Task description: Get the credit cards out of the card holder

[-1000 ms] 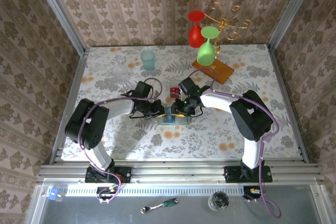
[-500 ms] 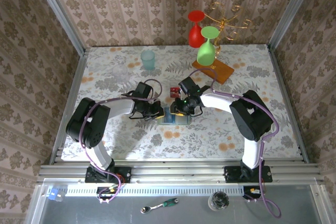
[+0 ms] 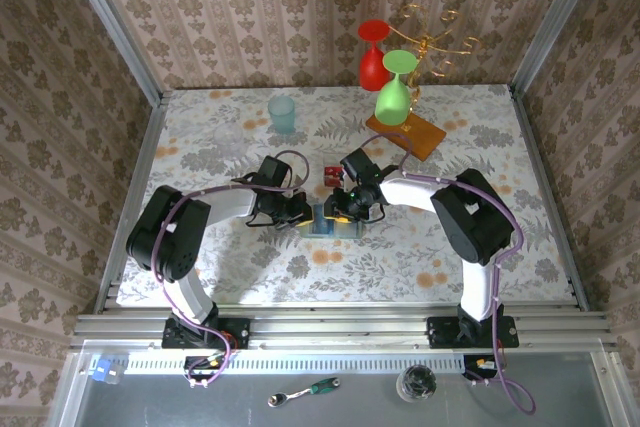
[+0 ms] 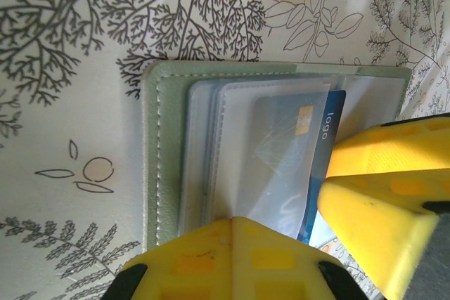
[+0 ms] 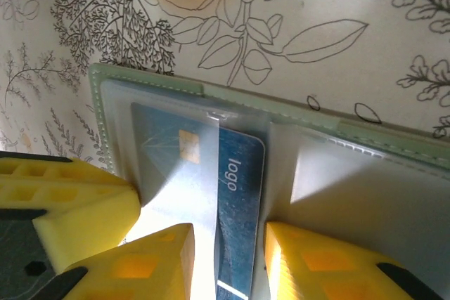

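- On the near ledge below the arm bases: a green-handled wrench (image 3: 305, 392) and a glass jar (image 3: 417, 382).
- Mid-table, on the flowered cloth (image 3: 200, 147): the card holder (image 4: 158, 173), lying open and flat, grey-green rim around clear sleeves.
- From the left: the left gripper (image 4: 232, 258), jaws pressed together, tip down on the sleeves of the panel holding the blue card (image 5: 239, 194).
- From the right: the right gripper (image 5: 228, 265), partly spread, one jaw down to either side of that card's bare strip.
- Blue card partly out of its sleeve, chip end under clear plastic, "logo" end exposed.
- Just beyond the holder: the red card (image 3: 331, 175), on the cloth, apart from both grippers.
- Farther back: a teal cup (image 3: 282, 114); to the right, a gold rack (image 3: 425, 37) on an orange-brown wooden slab (image 3: 405, 134), with a green glass (image 3: 392, 95) and a red glass (image 3: 372, 65) hanging upside down.
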You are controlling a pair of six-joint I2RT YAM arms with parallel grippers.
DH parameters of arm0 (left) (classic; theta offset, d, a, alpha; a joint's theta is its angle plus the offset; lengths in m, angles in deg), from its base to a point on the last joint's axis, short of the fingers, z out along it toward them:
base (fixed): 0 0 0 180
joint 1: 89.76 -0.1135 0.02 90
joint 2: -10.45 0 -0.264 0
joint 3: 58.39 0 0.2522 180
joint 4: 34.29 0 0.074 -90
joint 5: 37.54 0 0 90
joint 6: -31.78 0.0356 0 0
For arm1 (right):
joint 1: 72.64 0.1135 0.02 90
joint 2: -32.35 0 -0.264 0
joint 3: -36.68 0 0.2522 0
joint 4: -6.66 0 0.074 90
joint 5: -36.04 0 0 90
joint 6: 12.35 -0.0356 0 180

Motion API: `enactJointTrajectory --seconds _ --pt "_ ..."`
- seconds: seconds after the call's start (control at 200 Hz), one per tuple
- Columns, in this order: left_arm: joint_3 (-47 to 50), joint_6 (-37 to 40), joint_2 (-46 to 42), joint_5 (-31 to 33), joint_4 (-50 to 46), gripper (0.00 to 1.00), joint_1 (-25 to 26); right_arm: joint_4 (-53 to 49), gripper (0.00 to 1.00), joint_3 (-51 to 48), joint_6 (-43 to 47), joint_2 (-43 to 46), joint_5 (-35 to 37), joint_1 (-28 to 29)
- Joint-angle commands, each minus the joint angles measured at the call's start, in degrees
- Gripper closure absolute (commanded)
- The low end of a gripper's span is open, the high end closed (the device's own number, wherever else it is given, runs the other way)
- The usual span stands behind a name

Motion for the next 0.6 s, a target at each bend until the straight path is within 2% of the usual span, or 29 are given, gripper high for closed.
enactJointTrajectory --seconds 0.0,0.595 --pt "-0.77 1.61 2.27 0.98 -3.38 0.98 -0.01 1.45 0.67 -1.27 -1.29 -1.56 -2.06 -0.27" --pt "-0.92 1.76 2.1 0.98 -4.0 0.98 -0.09 3.89 0.79 -1.43 -3.08 1.21 -3.55 -0.27"
